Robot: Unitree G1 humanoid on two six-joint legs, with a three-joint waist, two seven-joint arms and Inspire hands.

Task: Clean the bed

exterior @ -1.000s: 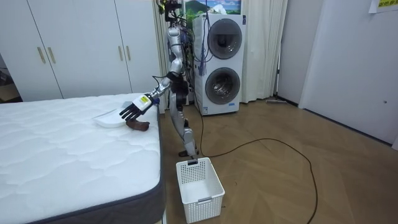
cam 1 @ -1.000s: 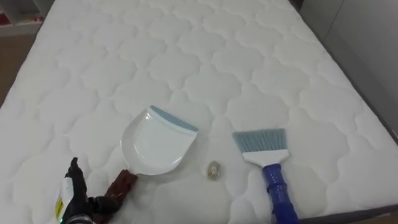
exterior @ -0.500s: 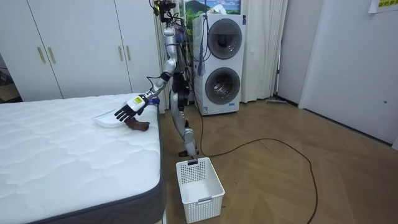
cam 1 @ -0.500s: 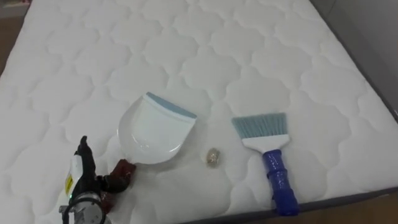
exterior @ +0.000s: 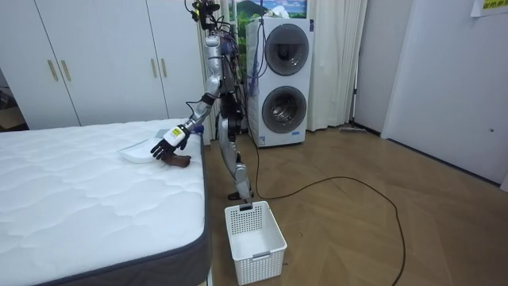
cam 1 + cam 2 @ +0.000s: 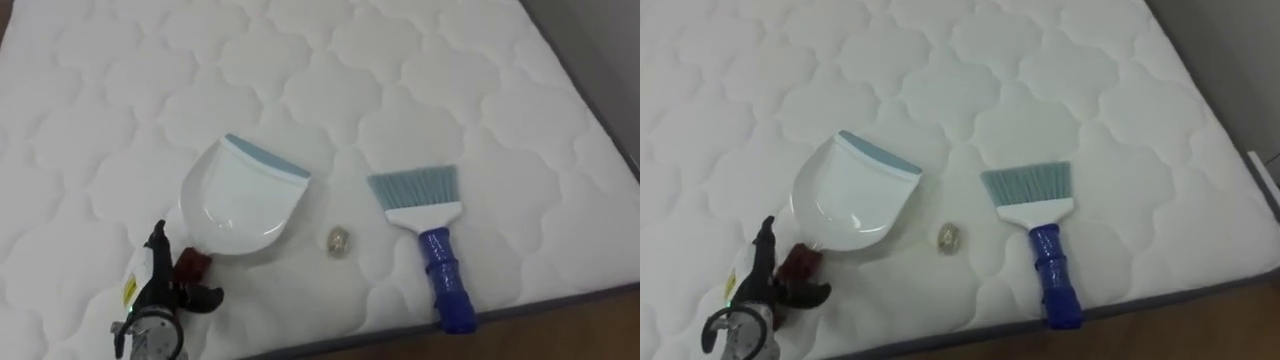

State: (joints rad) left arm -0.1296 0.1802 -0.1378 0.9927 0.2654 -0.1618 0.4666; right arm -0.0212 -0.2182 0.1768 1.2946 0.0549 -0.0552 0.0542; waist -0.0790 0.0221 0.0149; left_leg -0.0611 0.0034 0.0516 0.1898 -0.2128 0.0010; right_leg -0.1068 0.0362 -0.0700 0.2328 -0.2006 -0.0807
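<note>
A: Is there any writing here that can be read?
B: None. The left hand point(image 6: 160, 295) has a yellow-and-white tag on its back, but the print is too small to make out.
A: And in the room view?
B: A pale paper sheet point(image 5: 489, 6) hangs on the wall at the top right. The stacked white washing machines point(image 5: 283, 79) have a small bluish label low down. Neither is legible.

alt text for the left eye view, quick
A white dustpan lies on a white quilted mattress, the robot's left hand at its brown handle. A small beige scrap lies between it and a blue-handled brush.
</note>
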